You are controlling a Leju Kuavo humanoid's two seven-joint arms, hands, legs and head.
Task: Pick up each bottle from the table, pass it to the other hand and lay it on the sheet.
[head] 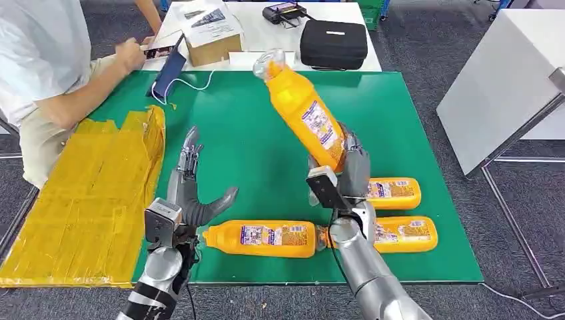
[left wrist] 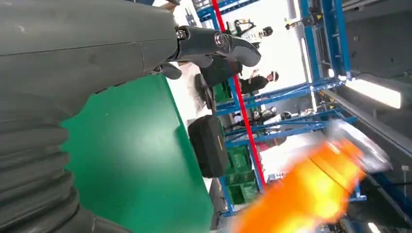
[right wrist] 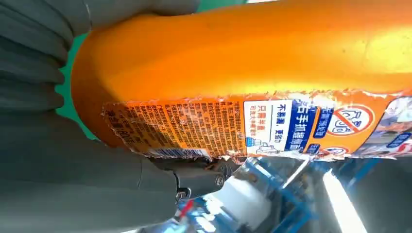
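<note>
Nearest, along the green worktop's (head: 253,140) front edge, three orange plastic bottles (head: 263,239) lay flat. Right robot hand (head: 350,167) gripped a fourth orange bottle (head: 304,110) aloft; left robot hand (head: 193,193) spread wide, awaiting handover toward the yellow sheet (head: 86,193).

glossy plastic against matt green

the held bottle (head: 304,110) is shiny orange plastic with a clear cap and a crinkled, torn-edged paper label (right wrist: 252,128). the table mat (head: 253,140) looks matt and smooth. the sheet (head: 86,193) is yellow, ridged in strips. the right hand (head: 352,167) is grey matt plastic, its arm (head: 373,273) brushed silver metal.
</note>
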